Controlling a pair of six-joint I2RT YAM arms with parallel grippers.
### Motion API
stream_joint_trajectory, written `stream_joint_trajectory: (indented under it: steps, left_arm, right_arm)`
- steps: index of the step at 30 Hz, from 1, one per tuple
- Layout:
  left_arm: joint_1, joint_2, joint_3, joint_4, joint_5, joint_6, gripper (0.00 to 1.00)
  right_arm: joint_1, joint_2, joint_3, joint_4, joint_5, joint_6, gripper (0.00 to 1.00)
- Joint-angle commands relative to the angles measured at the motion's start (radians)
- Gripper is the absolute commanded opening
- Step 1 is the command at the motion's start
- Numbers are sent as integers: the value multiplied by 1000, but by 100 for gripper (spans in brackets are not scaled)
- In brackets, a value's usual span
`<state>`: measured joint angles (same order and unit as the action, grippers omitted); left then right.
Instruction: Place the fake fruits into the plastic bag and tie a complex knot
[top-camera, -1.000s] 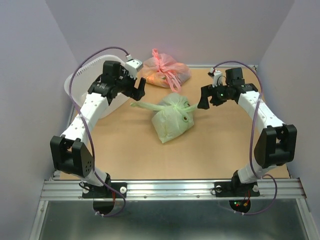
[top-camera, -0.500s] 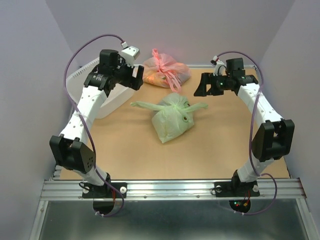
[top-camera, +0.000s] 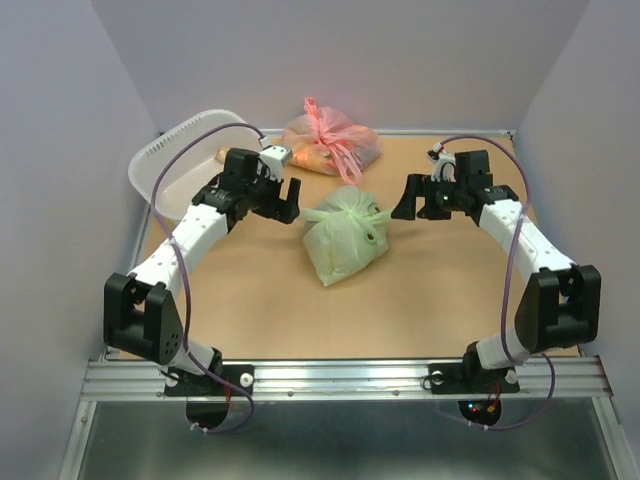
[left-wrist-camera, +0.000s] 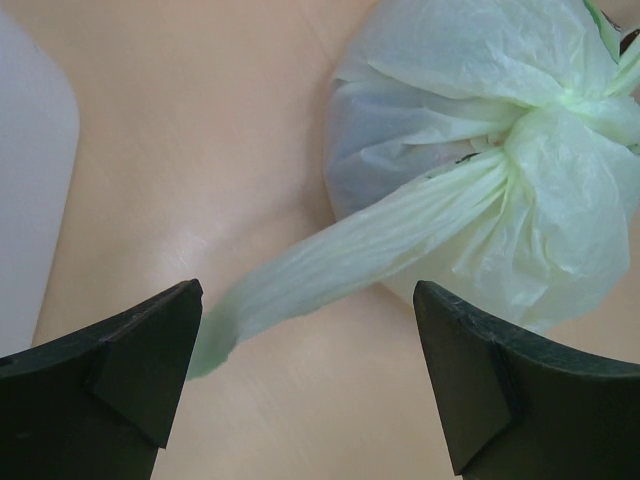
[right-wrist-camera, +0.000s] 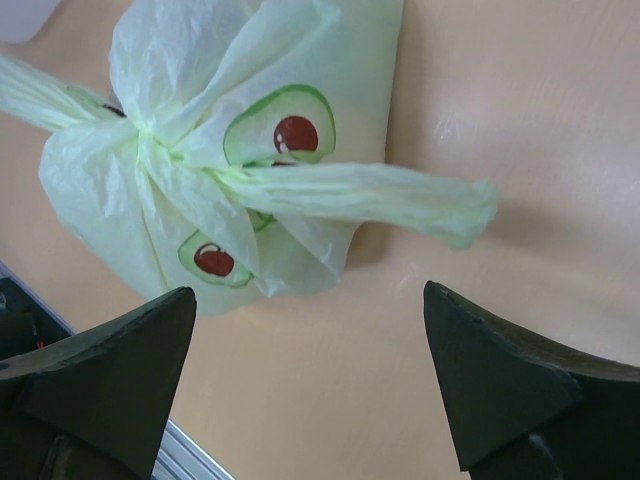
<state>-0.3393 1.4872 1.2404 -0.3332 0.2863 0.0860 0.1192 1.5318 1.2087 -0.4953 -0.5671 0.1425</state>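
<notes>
At the centre of the top view, the pale green plastic bag (top-camera: 343, 240) lies on the brown table (top-camera: 420, 300), closed by a knot (top-camera: 358, 212) on its upper side. The left gripper (top-camera: 290, 200) stands just left of the bag, jaws spread wide and grasping nothing. The right gripper (top-camera: 404, 198) stands just right of it, likewise spread and empty. In the left wrist view, one twisted handle strip (left-wrist-camera: 330, 262) runs from the knot at upper right down toward lower left. Its tip ends just beside the finger at the frame's lower left; contact cannot be told. In the right wrist view, the other strip (right-wrist-camera: 385, 195) extends rightward from the knot and ends above the right-hand finger, clear of both fingers. An avocado print (right-wrist-camera: 285, 130) marks the bag. A pink tied bag (top-camera: 330, 142) lies at the table's upper edge, and a white basket (top-camera: 165, 165) stands at upper left.
</notes>
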Motion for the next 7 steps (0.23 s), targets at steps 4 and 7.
stream_joint_trajectory:
  steps: [4, 7]
  left_arm:
    - [-4, -172, -107, 125, 7, -38, 99]
    - [-4, -215, -151, 140, 1, -29, 99]
  right_arm:
    - [13, -168, -110, 86, 65, 8, 100]
    - [14, -219, -139, 81, 73, 15, 100]
